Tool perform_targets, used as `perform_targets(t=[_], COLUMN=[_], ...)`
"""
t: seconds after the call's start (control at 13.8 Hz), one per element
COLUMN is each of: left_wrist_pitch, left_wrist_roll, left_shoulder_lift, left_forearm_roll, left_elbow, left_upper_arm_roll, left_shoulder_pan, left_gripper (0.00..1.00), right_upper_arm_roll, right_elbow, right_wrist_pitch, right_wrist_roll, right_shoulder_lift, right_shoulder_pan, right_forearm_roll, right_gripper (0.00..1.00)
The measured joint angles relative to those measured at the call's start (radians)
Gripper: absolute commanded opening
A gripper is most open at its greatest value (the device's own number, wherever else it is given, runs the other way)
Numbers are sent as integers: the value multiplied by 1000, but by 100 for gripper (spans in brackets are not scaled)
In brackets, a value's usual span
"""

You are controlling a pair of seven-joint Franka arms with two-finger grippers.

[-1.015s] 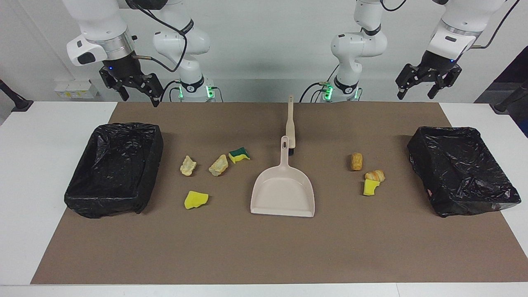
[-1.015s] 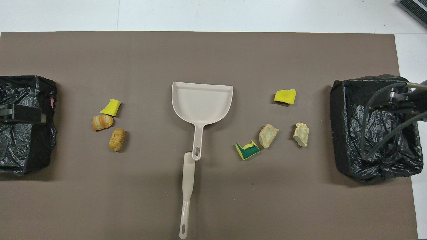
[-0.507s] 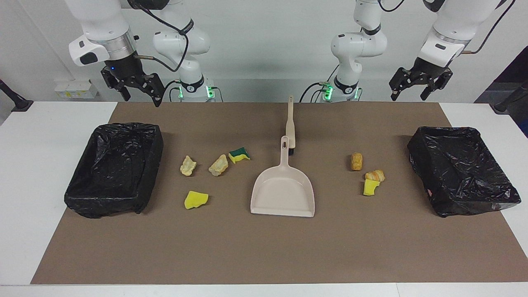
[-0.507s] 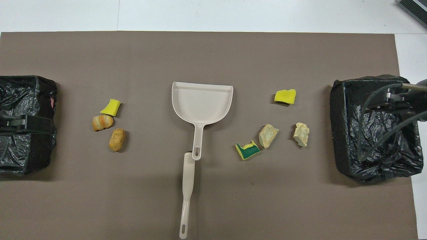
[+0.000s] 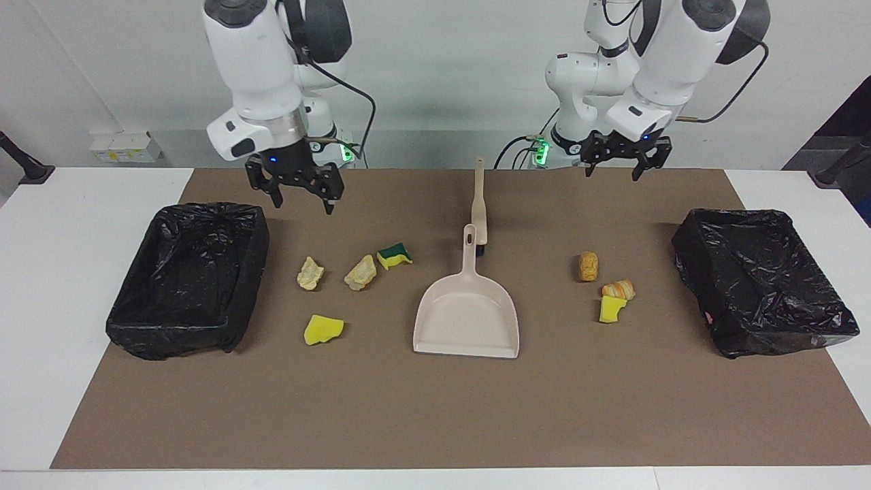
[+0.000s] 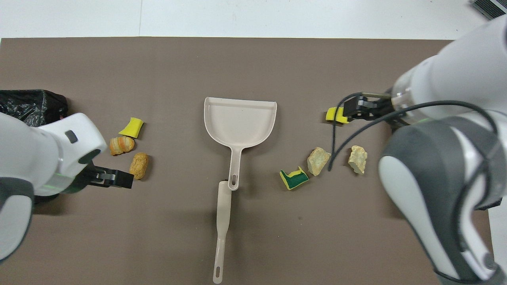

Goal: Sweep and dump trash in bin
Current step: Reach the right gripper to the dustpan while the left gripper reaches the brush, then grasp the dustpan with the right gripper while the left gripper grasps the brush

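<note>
Both bins [image 5: 187,279] [image 5: 762,280] are seen whole only from the facing view; the left claw [image 5: 618,167] and right claw [image 5: 301,196] are spread open, empty, above the worktop [image 5: 435,408].

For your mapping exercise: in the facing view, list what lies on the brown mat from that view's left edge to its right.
Black bin → pale lump → green-yellow sponge → dustpan → brown roll → second black bin.

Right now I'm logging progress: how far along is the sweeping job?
Nothing looks done: all seven scraps, like the green-yellow sponge, lie on the mat. The dustpan and brush lie untouched. In hand: the left gripper and right gripper hang open and empty. Left: sweeping, then dumping into a bin.
</note>
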Motion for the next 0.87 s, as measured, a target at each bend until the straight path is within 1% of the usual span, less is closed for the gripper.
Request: perform_targets(t=[0.07,0.22,0.43,0.58,0.65,0.87], left_wrist_pitch=[0,29,119,179,234,400], left_wrist_roll=[-3,-46,-220,-320,-378,-512], left_shoulder_lift=[-24,-100,-210,-234,-235,-208], left_forearm_roll=[-1,-15,-27,-28,-28,-29], left_elbow=[-45,-166,-344,-414,-453,-559], left_upper_arm_roll=[0,-1,-1,-1,-2,-2], left_shoulder_pan=[-31,-99,-215,-308,-361,-494], left_gripper=[100,100,100,100,100,100], right_upper_arm_roll=[1,1,1,1,1,1], right_elbow=[-1,2,18,41,51,58], right_wrist_pitch=[32,104,184,208,213,267], right_wrist_roll=[56,155,274,335,362,409], right_shoulder_lift=[33,101,194,250,274,317], right_shoulder_pan=[38,113,200,243,265,331], right_forearm_roll=[0,-1,-1,-1,-1,-1], right_gripper=[100,100,100,100,100,100])
